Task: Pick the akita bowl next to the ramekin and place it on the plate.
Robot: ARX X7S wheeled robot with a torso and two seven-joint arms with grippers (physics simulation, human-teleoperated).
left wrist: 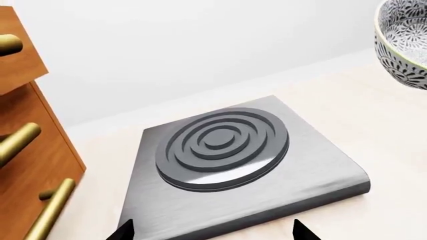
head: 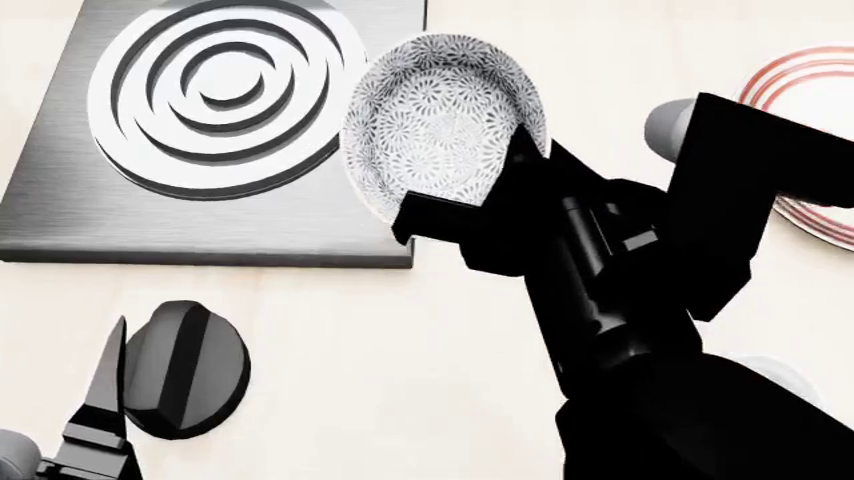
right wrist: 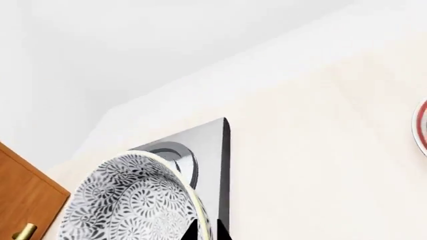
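Note:
The akita bowl (head: 441, 120), white with a grey floral pattern, hangs tilted in the air over the right edge of the hob. My right gripper (head: 514, 165) is shut on its rim. In the right wrist view the two fingertips pinch the rim of the bowl (right wrist: 127, 200), with the gripper (right wrist: 205, 234) at the bottom edge. The bowl (left wrist: 403, 45) also shows in the left wrist view. The plate (head: 807, 75) with red rings lies at the far right, partly behind my right arm; a sliver of the plate (right wrist: 421, 125) shows in the right wrist view. My left gripper (left wrist: 213, 234) is open and holds nothing. The ramekin is partly in view behind my right arm.
A steel hob (head: 214, 130) with concentric burner rings lies on the pale counter. Wooden drawers (left wrist: 27, 150) with brass handles stand beside the hob. A white wall runs behind the counter.

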